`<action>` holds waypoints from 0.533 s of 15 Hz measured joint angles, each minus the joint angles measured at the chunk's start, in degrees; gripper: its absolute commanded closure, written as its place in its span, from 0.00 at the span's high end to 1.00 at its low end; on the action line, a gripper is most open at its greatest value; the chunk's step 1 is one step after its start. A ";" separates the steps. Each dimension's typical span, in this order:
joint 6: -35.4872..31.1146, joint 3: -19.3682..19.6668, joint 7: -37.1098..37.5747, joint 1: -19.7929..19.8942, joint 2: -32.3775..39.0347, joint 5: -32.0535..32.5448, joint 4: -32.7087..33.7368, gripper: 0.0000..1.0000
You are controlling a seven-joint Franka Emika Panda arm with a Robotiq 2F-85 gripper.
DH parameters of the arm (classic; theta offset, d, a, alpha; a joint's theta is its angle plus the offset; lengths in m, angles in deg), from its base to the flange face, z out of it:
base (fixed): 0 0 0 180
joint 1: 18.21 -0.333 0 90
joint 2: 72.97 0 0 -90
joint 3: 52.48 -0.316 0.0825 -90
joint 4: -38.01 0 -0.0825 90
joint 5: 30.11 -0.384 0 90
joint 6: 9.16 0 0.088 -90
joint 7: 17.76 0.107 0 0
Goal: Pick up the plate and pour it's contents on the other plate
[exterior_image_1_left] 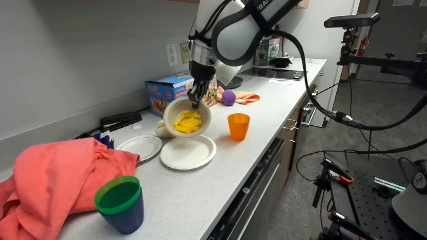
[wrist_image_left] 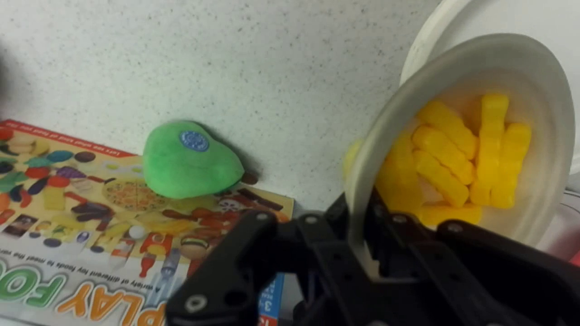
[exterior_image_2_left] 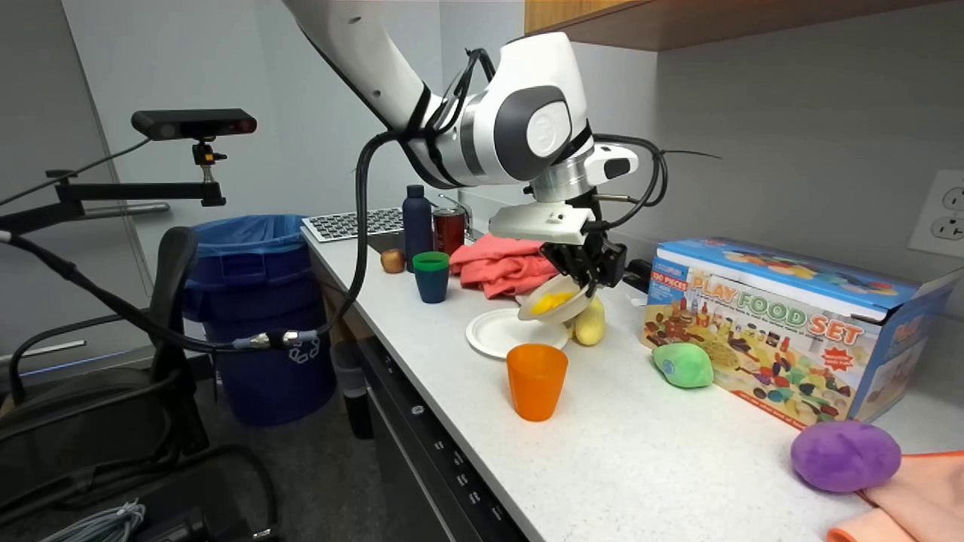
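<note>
Bowl (exterior_image_1_left: 173, 113) tilted, tool (wrist_image_left: 355, 210) clamped on rim, yellow pieces (wrist_image_left: 446, 154) partly hidden, white plate (wrist_image_left: 428, 43) cropped in wrist view

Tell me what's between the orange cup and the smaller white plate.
The large white plate lies between the orange cup and the smaller white plate, as an exterior view shows.

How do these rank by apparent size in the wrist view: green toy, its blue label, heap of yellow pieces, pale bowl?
Largest to smallest:
Pale bowl
Yellow pieces
Green toy
Blue label
No two look alike; camera nearness likely swells the first two.
</note>
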 measured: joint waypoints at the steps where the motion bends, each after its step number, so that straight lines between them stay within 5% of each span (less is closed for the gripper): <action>1: -1.19 0.66 1.81 -0.64 0.00 2.88 -0.07 0.02; 8: -7.72 4.51 13.36 -4.36 -0.06 19.08 -1.47 0.02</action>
